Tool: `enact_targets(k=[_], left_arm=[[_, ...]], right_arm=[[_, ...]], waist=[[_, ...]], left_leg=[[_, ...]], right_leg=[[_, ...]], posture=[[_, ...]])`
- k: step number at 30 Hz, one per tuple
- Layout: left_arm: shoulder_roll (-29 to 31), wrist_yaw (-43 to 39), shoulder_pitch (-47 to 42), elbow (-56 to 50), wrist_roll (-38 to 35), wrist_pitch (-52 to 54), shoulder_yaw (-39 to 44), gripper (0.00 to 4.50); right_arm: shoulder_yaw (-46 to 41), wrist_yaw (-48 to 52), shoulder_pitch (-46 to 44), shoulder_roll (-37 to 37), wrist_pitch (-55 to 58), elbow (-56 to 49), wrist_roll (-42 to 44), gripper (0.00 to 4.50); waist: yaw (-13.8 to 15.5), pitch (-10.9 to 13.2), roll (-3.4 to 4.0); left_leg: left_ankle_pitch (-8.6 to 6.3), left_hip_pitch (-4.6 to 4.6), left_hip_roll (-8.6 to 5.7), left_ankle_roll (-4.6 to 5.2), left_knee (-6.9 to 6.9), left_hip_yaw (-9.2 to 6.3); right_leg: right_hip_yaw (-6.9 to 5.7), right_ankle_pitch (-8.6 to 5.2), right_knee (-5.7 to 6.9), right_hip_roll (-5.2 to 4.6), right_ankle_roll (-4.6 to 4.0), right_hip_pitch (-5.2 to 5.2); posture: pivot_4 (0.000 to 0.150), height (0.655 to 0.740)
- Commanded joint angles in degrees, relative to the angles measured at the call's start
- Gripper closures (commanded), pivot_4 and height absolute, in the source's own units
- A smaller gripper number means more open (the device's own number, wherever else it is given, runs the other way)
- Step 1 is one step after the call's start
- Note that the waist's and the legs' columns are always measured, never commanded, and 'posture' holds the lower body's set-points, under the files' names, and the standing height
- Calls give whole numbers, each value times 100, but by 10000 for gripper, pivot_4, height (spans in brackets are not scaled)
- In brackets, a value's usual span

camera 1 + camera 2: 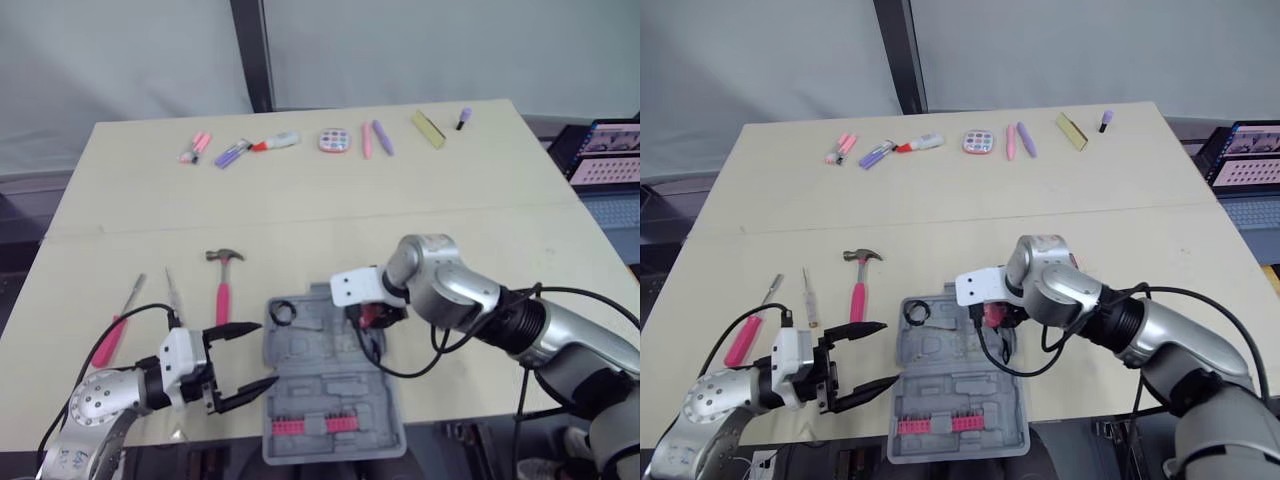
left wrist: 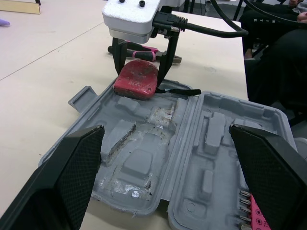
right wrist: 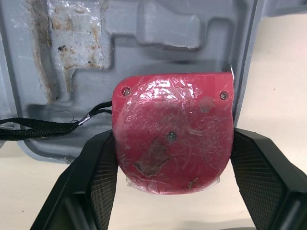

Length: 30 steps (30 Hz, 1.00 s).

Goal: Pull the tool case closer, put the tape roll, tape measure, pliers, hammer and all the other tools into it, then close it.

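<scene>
Case (image 1: 320,385) lies open and flat at the table's (image 1: 300,200) near edge, both grey moulded halves facing up. A pink bit strip (image 1: 315,425) sits in the near half. A small black ring that looks like the tape roll (image 1: 281,312) sits at the far-left corner.

Right gripper (image 2: 140,72) is clamped on the red tape measure (image 3: 172,134), one finger on each side. It holds it at the case's far-right corner, half over the rim. The black strap (image 3: 38,125) trails across the tray. The tape measure's face shows three screws and scuffed film; any lettering is unreadable.

Left gripper (image 1: 258,354) is spread wide and empty, just left of the case and pointing at it.

Hammer (image 1: 223,290), pink handle, lies on the table near the case's far-left corner. Two screwdrivers lie further left: thin one (image 1: 173,293) and pink-handled one (image 1: 112,338). Pliers (image 2: 144,48) lie on the table just beyond the right gripper.

Row of pens and markers (image 1: 240,150) along the far edge, well apart from the tools; their labels are too small to read.
</scene>
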Motion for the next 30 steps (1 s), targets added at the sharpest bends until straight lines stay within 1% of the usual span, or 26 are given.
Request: enact_targets(k=[1, 11, 30], left_arm=[[-12, 11, 71, -107, 38, -79, 49, 0], [-71, 21, 136, -118, 88, -148, 12, 0], [-144, 120, 207, -235, 132, -106, -19, 0]], right_arm=[[-80, 121, -137, 45, -82, -115, -105, 15548], [-136, 285, -283, 122, -40, -191, -111, 15548], [-74, 297, -184, 240, -160, -41, -258, 15548]], waist=[[0, 0, 0], [0, 0, 0], [0, 0, 0]], left_leg=[[0, 0, 0, 0, 0, 0], [0, 0, 0, -1, -1, 0], [-1, 0, 0, -1, -1, 0]], right_leg=[[0, 0, 0, 0, 0, 0], [0, 0, 0, 0, 0, 0], [0, 0, 0, 0, 0, 0]], posture=[[1500, 7400], [1500, 7400], [1500, 7400]])
